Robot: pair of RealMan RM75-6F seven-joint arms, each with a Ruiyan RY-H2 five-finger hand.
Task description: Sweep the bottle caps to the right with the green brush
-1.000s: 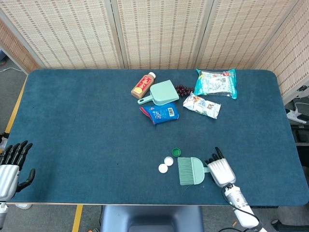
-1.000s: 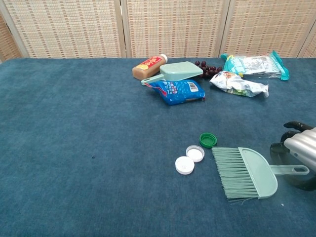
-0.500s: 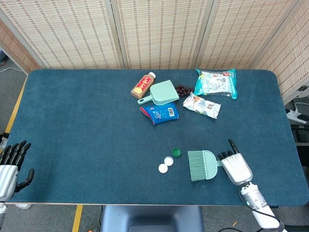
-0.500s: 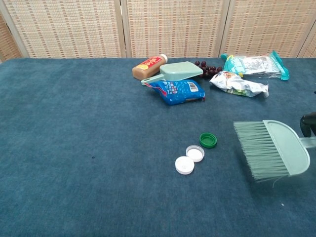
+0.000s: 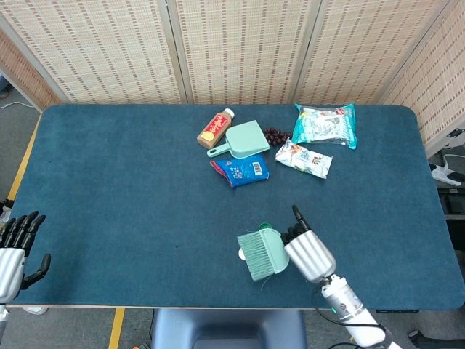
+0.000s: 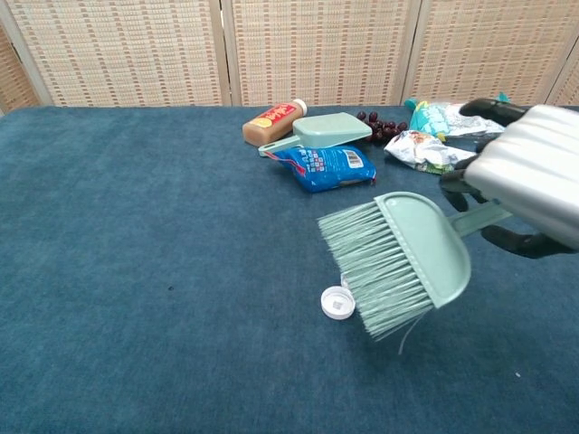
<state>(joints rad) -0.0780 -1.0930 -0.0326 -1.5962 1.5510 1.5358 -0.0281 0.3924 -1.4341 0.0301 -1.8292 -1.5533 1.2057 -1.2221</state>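
My right hand (image 5: 309, 251) grips the handle of the green brush (image 5: 261, 254) and holds it in the air, bristles pointing left and down. In the chest view the brush (image 6: 398, 258) hangs over the caps, with the right hand (image 6: 534, 176) at the right edge. One white cap (image 6: 337, 303) shows below the bristles, while the brush hides the others there. In the head view, the edge of the green cap (image 5: 265, 227) peeks out above the brush. My left hand (image 5: 18, 251) is empty at the table's lower left corner, fingers apart.
At the back middle lie a brown bottle (image 5: 216, 128), a green dustpan (image 5: 243, 139), a blue packet (image 5: 241, 170) and dark grapes (image 5: 275, 136). Two snack bags (image 5: 325, 124) (image 5: 303, 158) lie to their right. The blue table (image 5: 109, 182) stretches far behind my right hand.
My right hand picked the brush up off the table, moved right, then swung it left and up over the caps. The caps stayed put. The left hand barely moved.
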